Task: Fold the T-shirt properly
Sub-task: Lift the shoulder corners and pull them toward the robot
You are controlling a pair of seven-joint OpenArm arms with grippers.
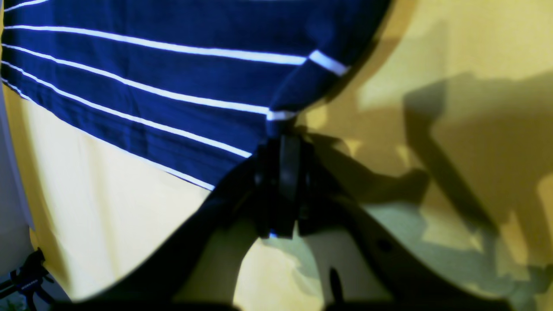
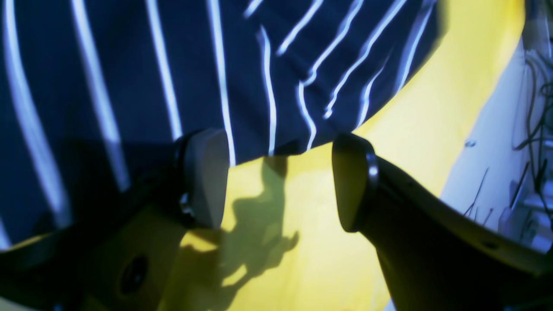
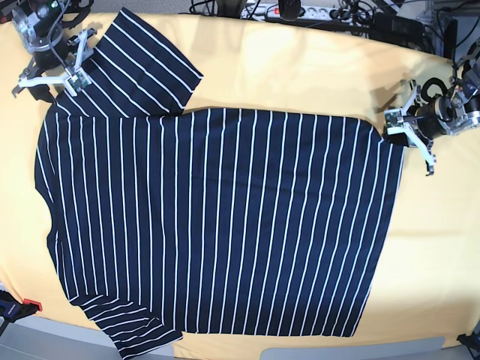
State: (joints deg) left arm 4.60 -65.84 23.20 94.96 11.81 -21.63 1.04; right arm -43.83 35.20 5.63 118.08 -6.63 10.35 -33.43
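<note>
T-shirt (image 3: pixel 217 225) lies flat on yellow bench (image 3: pixel 300 75) | my left gripper (image 1: pixel 283 129) is clenched on its hem corner | my right gripper (image 2: pixel 276 181) is released, jaws apart beside sleeve edge | risk: thin pinch slips, cloth drags and wrinkles

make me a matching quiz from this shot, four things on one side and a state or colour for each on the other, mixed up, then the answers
Column one:
1. left gripper
2. right gripper
3. T-shirt
4. table cover

Column two:
A. yellow
B. jaws apart, nothing between them
C. dark navy with thin white stripes, spread flat
D. jaws shut on a corner of the cloth

Pairs: 1-D, 2-B, 3-C, 4-A
</note>
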